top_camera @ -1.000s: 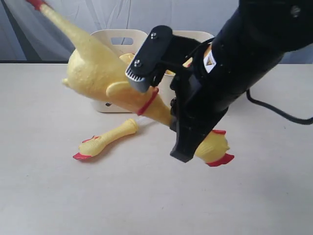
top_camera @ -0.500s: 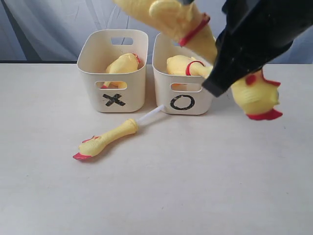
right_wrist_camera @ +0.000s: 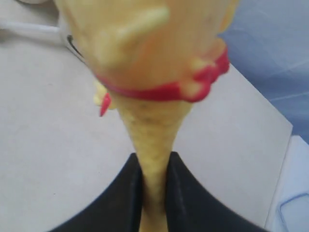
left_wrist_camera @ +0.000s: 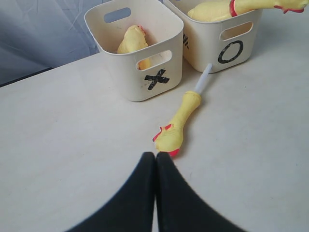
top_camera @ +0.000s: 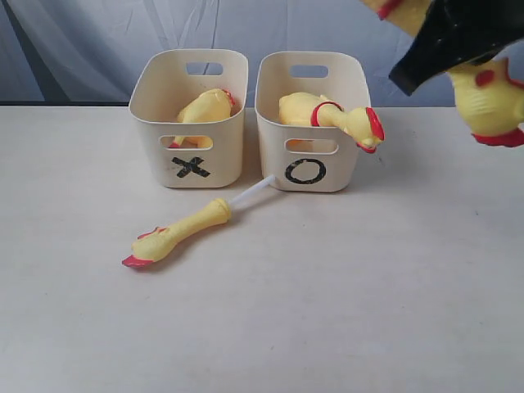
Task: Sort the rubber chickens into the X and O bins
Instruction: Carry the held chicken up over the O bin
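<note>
My right fingers pinch the chicken by its thin neck, held up beside the O bin to clear its rim, while my left fingers, pressed together and empty, face the chicken head and neck on a stick on the counter.

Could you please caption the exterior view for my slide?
The right gripper holds a rubber chicken aloft; X bin and O bin each hold one, a chicken head and neck on a stick lies on the table.
</note>
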`<state>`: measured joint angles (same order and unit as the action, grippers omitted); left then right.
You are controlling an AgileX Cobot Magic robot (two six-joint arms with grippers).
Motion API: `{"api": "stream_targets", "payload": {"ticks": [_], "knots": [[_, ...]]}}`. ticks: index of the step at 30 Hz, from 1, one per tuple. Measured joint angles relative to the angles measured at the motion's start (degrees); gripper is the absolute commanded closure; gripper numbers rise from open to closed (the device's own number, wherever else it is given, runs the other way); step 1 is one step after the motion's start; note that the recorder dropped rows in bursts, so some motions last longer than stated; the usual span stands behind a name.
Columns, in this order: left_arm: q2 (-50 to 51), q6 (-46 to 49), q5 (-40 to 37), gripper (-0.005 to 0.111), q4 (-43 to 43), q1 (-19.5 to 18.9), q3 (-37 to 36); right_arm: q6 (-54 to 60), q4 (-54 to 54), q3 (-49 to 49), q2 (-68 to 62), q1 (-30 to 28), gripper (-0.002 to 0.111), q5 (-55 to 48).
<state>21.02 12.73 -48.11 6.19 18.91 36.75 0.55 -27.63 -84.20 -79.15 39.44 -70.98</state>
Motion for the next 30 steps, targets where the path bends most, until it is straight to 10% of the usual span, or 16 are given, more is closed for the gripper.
{"api": "stream_targets", "payload": {"ticks": [30], "knots": [[0.0,0.0,0.0,0.106,0.0,0.0,0.0,-5.5,-32.9,-15.7,-34.0,-6.5,0.109,0.6]]}}
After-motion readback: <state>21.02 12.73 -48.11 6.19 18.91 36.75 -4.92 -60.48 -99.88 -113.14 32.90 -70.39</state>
